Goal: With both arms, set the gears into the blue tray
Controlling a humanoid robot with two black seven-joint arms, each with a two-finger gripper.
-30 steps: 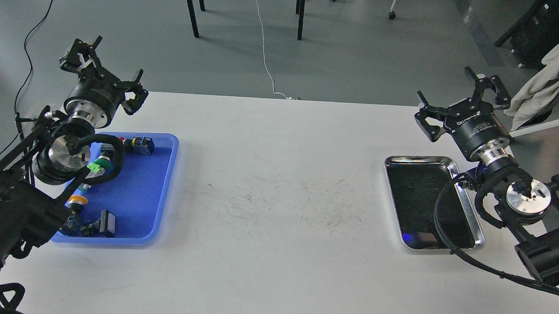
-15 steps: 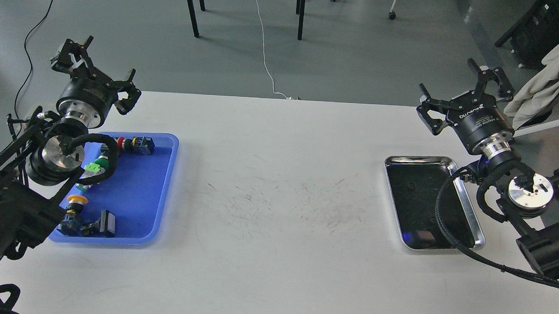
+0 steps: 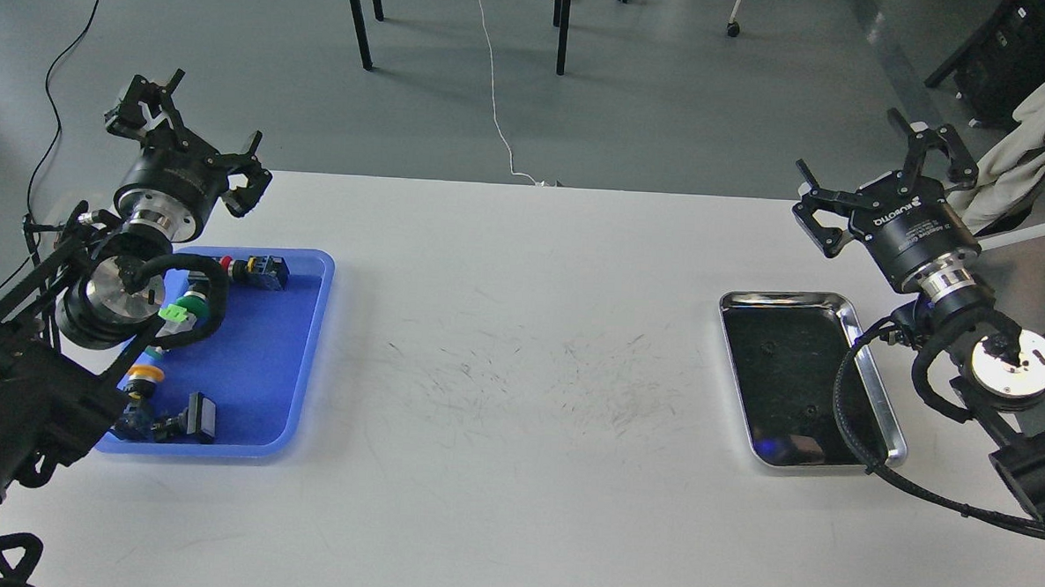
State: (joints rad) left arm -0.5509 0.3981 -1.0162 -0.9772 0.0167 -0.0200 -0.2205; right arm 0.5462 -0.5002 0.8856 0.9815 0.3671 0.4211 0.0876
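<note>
white table (image 3: 513, 505), push-button switches (image 3: 259, 271) crowding blue tray (image 3: 264, 362), both arms' fingers spread and empty

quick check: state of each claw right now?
Left claw: open, holding nothing.
Right claw: open, holding nothing.

"robotiq" printed upside down on right hand (image 3: 885, 173)

A lab: grey floor (image 3: 672, 97) strewn with cables (image 3: 496, 98), scratched white worktable (image 3: 519, 373).
</note>
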